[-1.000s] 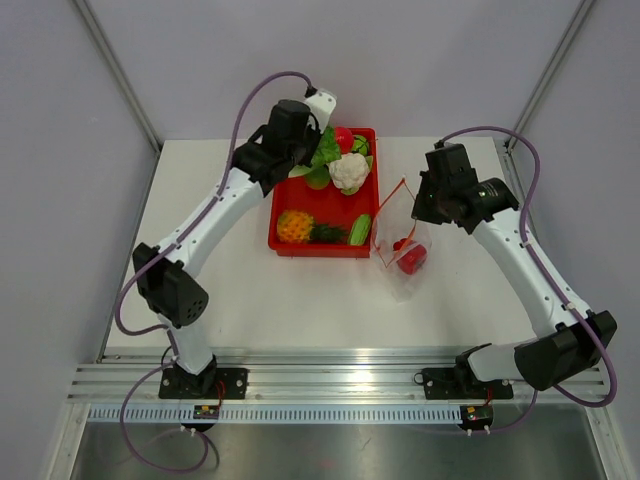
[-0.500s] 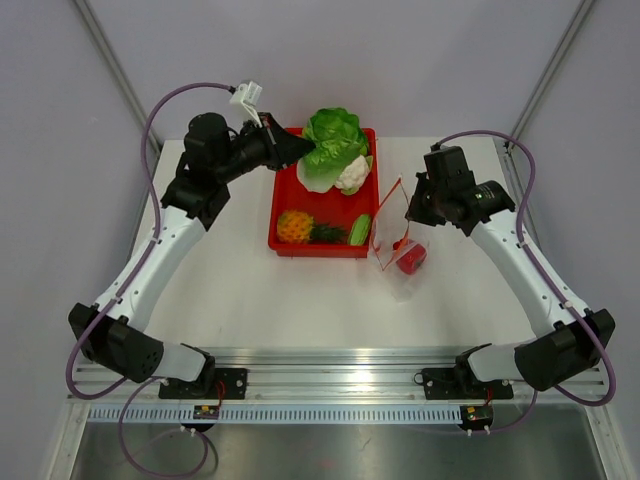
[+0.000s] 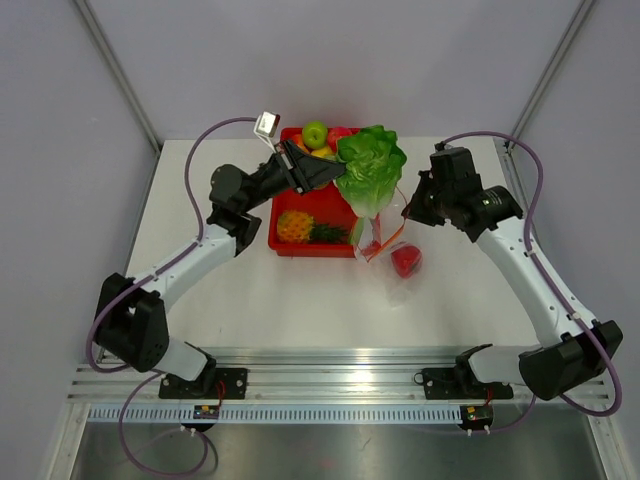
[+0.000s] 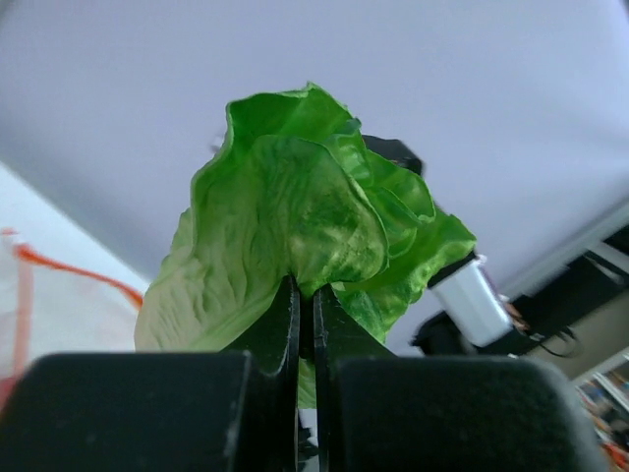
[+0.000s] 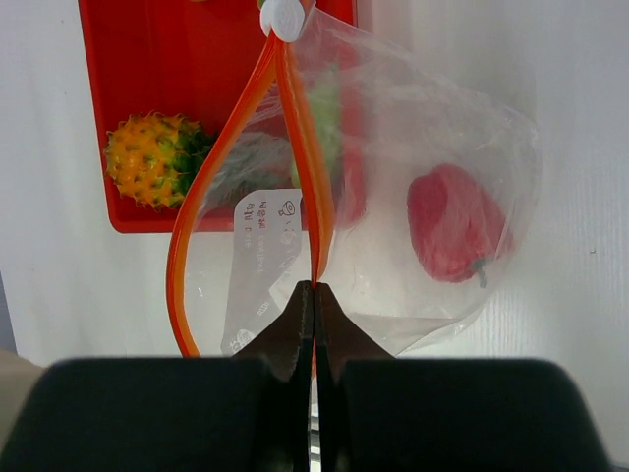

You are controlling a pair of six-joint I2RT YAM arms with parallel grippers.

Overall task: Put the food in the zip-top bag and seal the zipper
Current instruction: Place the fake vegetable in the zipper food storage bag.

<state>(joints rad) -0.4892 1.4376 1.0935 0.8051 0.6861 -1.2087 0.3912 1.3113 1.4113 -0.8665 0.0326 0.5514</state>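
Hanging over the zip-top bag (image 3: pixel 388 262), maybe touching it, the lettuce (image 3: pixel 370 172) is gripped by the left jaws. The zipper (image 5: pixel 314 236) is pinched by the right jaws. The bell pepper is seen inside, right of the tray (image 3: pixel 300 249).

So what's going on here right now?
The left end effector is shut on the lettuce, holding it in the air over the right edge of the red tray, close to the zip-top bag. The right end effector pinches the bag's orange zipper, holding the mouth open. A red bell pepper is already inside. The lettuce is not yet in, and the zipper is unsealed.
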